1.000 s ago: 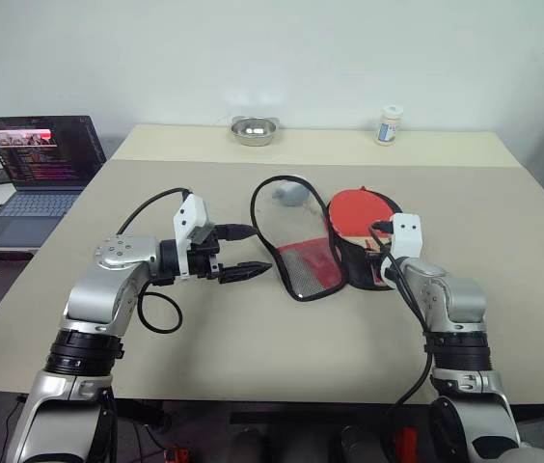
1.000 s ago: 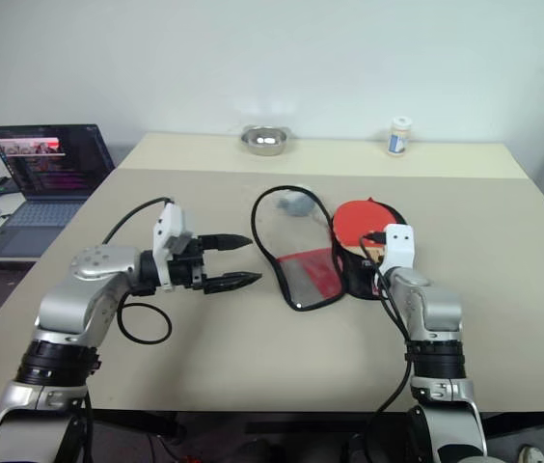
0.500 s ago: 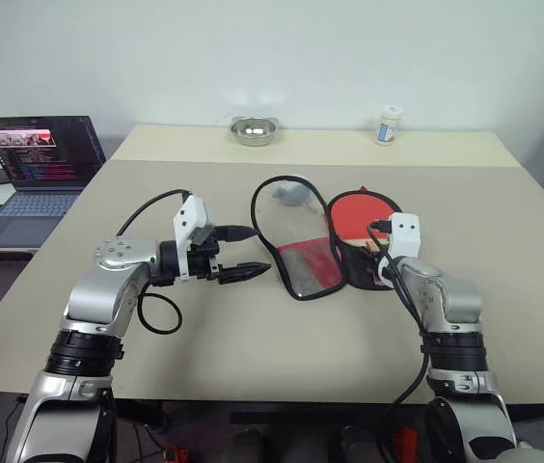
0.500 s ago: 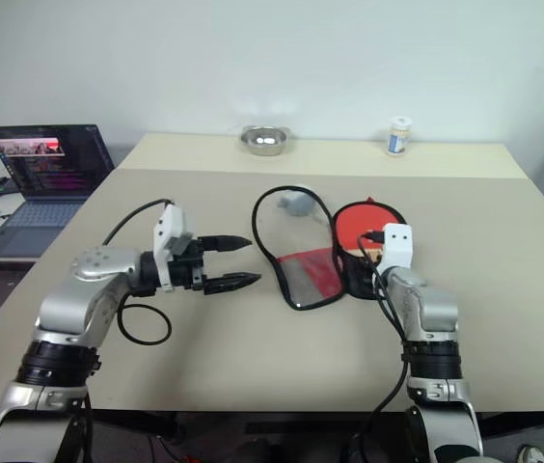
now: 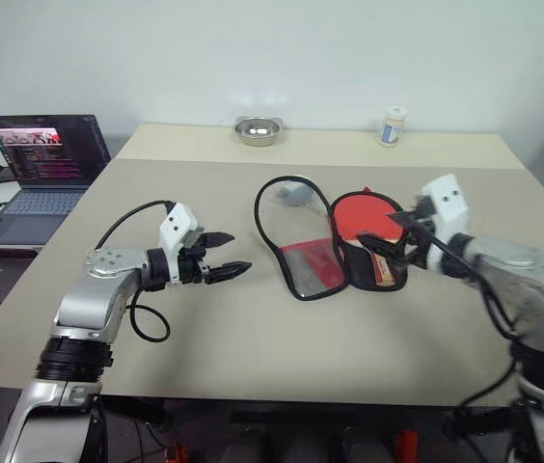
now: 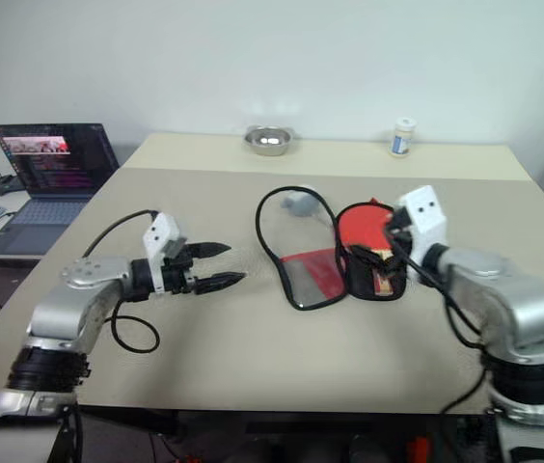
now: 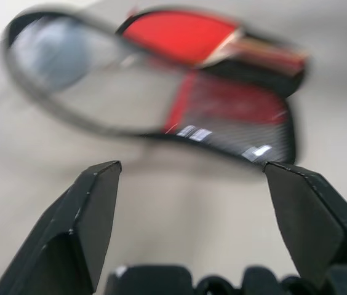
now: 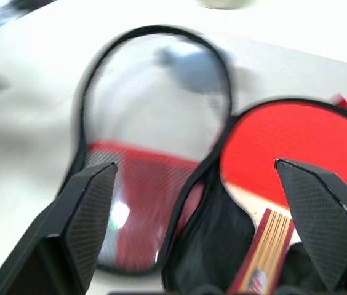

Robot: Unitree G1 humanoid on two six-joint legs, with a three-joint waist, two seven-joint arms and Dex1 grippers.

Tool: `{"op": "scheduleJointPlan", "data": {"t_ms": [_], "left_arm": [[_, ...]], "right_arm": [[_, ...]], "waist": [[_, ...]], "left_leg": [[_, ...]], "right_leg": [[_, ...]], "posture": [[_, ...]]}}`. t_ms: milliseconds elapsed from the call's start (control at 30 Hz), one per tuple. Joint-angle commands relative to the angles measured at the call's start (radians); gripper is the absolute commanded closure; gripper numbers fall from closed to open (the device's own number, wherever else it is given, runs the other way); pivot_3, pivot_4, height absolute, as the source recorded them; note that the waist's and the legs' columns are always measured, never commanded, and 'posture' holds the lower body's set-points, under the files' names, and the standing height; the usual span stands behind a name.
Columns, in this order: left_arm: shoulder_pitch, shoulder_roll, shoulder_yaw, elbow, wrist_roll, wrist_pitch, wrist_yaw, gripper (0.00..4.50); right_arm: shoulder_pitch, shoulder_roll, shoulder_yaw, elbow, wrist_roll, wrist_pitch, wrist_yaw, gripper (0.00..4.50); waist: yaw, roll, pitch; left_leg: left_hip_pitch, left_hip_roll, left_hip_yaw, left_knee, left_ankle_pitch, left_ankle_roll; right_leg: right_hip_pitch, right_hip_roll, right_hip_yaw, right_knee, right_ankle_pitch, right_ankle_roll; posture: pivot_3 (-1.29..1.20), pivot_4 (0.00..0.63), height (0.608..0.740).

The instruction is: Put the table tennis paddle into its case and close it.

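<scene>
Our left gripper left of case, open, empty. Paddle lies in case's open black half. Our right gripper just let go, lifted, wide open: next we fold flap, zip.

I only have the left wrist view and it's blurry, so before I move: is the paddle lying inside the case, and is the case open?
Observer: Yes. The table tennis paddle lies in the black half of the case, red face up, and the clear flap is folded open beside it.
Operator: Where's the right tool?
Observer: The right tool hovers open above the paddle's handle end, holding nothing.
Operator: And mine?
Observer: The left tool is open, clear of the case's flap, pointing at it.
Operator: Anything else nearby?
Observer: A steel bowl and a small bottle stand at the table's far edge.
</scene>
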Motion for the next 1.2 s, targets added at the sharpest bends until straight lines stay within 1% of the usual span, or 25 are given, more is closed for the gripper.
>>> {"op": "scheduleJointPlan", "data": {"t_ms": [33, 133, 200, 267, 300, 367, 433, 533, 633, 667, 767, 867, 933, 1033, 1133, 1200], "left_arm": [[-0.069, -0.006, -0.017, 0.104, 0.076, -0.084, 0.037, 1.75], [-0.125, -0.031, -0.044, 0.223, 0.142, -0.134, 0.081, 2.92], [-0.162, -0.060, -0.055, 0.293, 0.164, -0.160, 0.097, 3.65], [-0.214, -0.118, -0.067, 0.378, 0.177, -0.177, 0.119, 4.37], [-0.233, -0.140, -0.069, 0.411, 0.183, -0.185, 0.126, 4.47], [-0.272, -0.184, -0.075, 0.471, 0.189, -0.198, 0.117, 4.47], [-0.334, -0.250, -0.065, 0.510, 0.168, -0.204, 0.112, 4.47], [-0.405, -0.314, -0.051, 0.526, 0.151, -0.216, 0.098, 4.47], [-0.515, -0.412, -0.032, 0.511, 0.105, -0.200, 0.086, 4.47], [-0.571, -0.460, -0.026, 0.526, 0.098, -0.221, 0.099, 4.47], [-0.678, -0.551, -0.018, 0.619, 0.109, -0.291, 0.130, 4.47], [-0.734, -0.602, -0.021, 0.743, 0.143, -0.366, 0.170, 4.47], [-0.767, -0.648, -0.023, 0.840, 0.165, -0.410, 0.230, 4.47], [-0.782, -0.674, -0.036, 0.920, 0.208, -0.474, 0.278, 4.47], [-0.763, -0.648, -0.026, 0.910, 0.208, -0.505, 0.218, 4.47], [-0.727, -0.612, -0.029, 0.867, 0.201, -0.520, 0.137, 4.47]], "right_arm": [[0.024, -0.085, -0.024, -0.051, 0.051, -0.112, 0.161, 0.00], [0.060, -0.162, -0.053, -0.079, 0.117, -0.119, 0.259, 0.00], [0.071, -0.181, -0.070, -0.088, 0.147, -0.119, 0.272, 0.00], [0.077, -0.187, -0.078, -0.089, 0.160, -0.120, 0.266, 0.00], [0.079, -0.190, -0.080, -0.090, 0.164, -0.120, 0.264, 0.00], [0.082, -0.195, -0.079, -0.092, 0.167, -0.124, 0.257, 0.00], [0.090, -0.210, -0.076, -0.096, 0.159, -0.133, 0.251, 0.00], [0.094, -0.225, -0.089, -0.101, 0.173, -0.132, 0.246, 0.00], [0.103, -0.245, -0.131, -0.094, 0.205, -0.097, 0.240, 0.00], [0.103, -0.250, -0.148, -0.085, 0.208, -0.089, 0.228, 0.00], [0.092, -0.260, -0.171, -0.065, 0.217, -0.085, 0.202, 0.00], [0.088, -0.275, -0.168, -0.043, 0.206, -0.092, 0.194, 0.00], [0.089, -0.288, -0.162, -0.021, 0.189, -0.094, 0.182, 0.00], [0.093, -0.301, -0.152, 0.010, 0.176, -0.089, 0.160, 0.00], [0.114, -0.303, -0.106, 0.059, 0.122, -0.131, 0.157, 0.00], [0.093, -0.273, -0.057, 0.144, 0.064, -0.160, 0.123, 0.00]], "waist": [[-0.001, 0.000, 0.000], [-0.001, 0.000, 0.000], [-0.001, -0.001, 0.000], [0.000, -0.001, 0.000], [0.002, -0.001, 0.001], [0.004, -0.002, 0.001], [0.006, -0.003, 0.002], [0.010, -0.006, 0.003], [0.015, -0.007, 0.004], [0.018, -0.007, 0.004], [0.024, -0.007, 0.004], [0.017, -0.007, 0.004], [0.012, -0.007, 0.004], [0.012, -0.008, 0.004], [0.009, -0.008, 0.005], [0.002, -0.007, 0.004]], "left_leg": [[0.000, 0.000, 0.000, 0.000, 0.000, 0.000], [0.000, 0.001, 0.001, 0.000, 0.000, 0.000], [0.000, 0.001, 0.001, 0.001, 0.000, 0.000], [0.000, 0.001, 0.001, 0.001, 0.000, 0.000], [0.000, 0.000, 0.000, 0.001, 0.000, 0.000], [0.000, 0.000, 0.000, 0.002, 0.000, 0.000], [0.000, 0.000, 0.000, 0.002, 0.000, 0.000], [-0.002, -0.001, 0.000, 0.002, 0.000, 0.000], [-0.004, -0.001, -0.001, 0.002, 0.000, 0.000], [-0.004, -0.001, -0.001, 0.002, 0.000, 0.000], [-0.007, -0.002, -0.002, 0.003, 0.000, 0.000], [-0.006, -0.003, 0.000, 0.002, 0.000, 0.000], [-0.004, -0.002, 0.002, 0.002, 0.000, 0.001], [-0.004, -0.001, 0.001, 0.002, 0.000, 0.001], [-0.006, -0.001, 0.002, 0.002, 0.000, 0.000], [-0.006, -0.001, 0.002, 0.002, 0.000, 0.000]], "right_leg": [[0.000, 0.000, 0.000, 0.000, 0.000, 0.000], [0.000, 0.000, 0.001, 0.000, 0.000, 0.000], [0.001, -0.001, 0.001, 0.000, 0.002, -0.002], [0.001, -0.001, 0.001, 0.000, 0.003, -0.004], [0.001, -0.001, 0.001, 0.000, 0.003, -0.004], [0.002, -0.002, 0.000, 0.000, 0.003, -0.004], [0.002, -0.002, 0.000, 0.000, 0.003, -0.004], [0.001, -0.002, 0.000, -0.001, 0.003, -0.003], [0.001, -0.002, -0.001, -0.002, 0.003, -0.003], [0.000, -0.002, -0.001, -0.002, 0.004, -0.003], [-0.001, -0.001, -0.002, -0.003, 0.004, -0.002], [-0.001, -0.001, -0.002, -0.004, 0.004, -0.002], [-0.001, -0.001, -0.001, -0.003, 0.004, -0.001], [-0.002, -0.001, -0.002, -0.002, 0.004, -0.001], [-0.004, -0.001, -0.001, 0.000, 0.004, -0.002], [-0.004, -0.001, -0.001, 0.000, 0.004, -0.002]], "posture": [[0.00, 0.150, 0.740], [0.00, 0.150, 0.740], [0.00, 0.150, 0.740], [0.00, 0.150, 0.740], [0.00, 0.150, 0.740], [0.00, 0.150, 0.740], [0.00, 0.150, 0.740], [0.00, 0.150, 0.740], [0.00, 0.150, 0.740], [0.00, 0.150, 0.740], [0.00, 0.150, 0.740], [0.00, 0.150, 0.740], [0.00, 0.150, 0.740], [0.00, 0.150, 0.740], [0.00, 0.150, 0.740], [0.00, 0.150, 0.740]]}}
